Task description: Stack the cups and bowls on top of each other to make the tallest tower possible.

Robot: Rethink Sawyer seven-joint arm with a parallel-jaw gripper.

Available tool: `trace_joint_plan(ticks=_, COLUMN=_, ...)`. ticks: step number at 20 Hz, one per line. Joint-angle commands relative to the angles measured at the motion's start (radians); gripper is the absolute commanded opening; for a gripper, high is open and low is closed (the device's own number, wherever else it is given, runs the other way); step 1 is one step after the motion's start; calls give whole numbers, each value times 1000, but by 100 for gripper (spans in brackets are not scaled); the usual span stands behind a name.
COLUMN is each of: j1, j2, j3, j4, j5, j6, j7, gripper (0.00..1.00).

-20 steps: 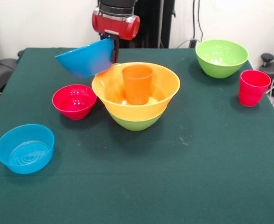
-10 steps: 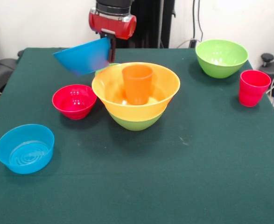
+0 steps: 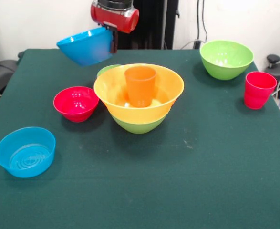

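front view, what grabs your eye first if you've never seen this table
A big blue bowl hangs tilted in the air at the far left, its rim clamped in the gripper. Mid-table, a very wide orange bowl sits nested in a green bowl, with an orange cup standing upright inside.

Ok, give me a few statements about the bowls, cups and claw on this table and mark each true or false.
1. The claw holds the big blue bowl in the air. True.
2. The orange cup stands inside the wide orange bowl. True.
3. The red cup lies on its side. False: it stands upright, beside the big green bowl.
4. The small red bowl is stacked in the small blue bowl. False: each sits apart on the table.
5. The wide orange bowl rests in a green bowl. True.
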Motion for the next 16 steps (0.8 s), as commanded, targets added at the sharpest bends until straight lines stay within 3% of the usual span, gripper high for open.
trace_joint_plan(ticks=1, j1=12, j2=-52, j3=87, j4=-73, j5=59, j6=271, j7=-88, gripper=0)
trace_joint_plan(ticks=4, j1=10, j2=-40, j3=102, j4=-93, j5=66, j6=281, j7=-75, gripper=0)
trace_joint_plan(ticks=10, j1=77, j2=-1, j3=77, j4=-182, j5=64, j6=288, j7=19, gripper=0)
trace_joint_plan(ticks=16, j1=127, j2=-18, j3=57, j4=-238, j5=85, j6=393, j7=29, gripper=0)
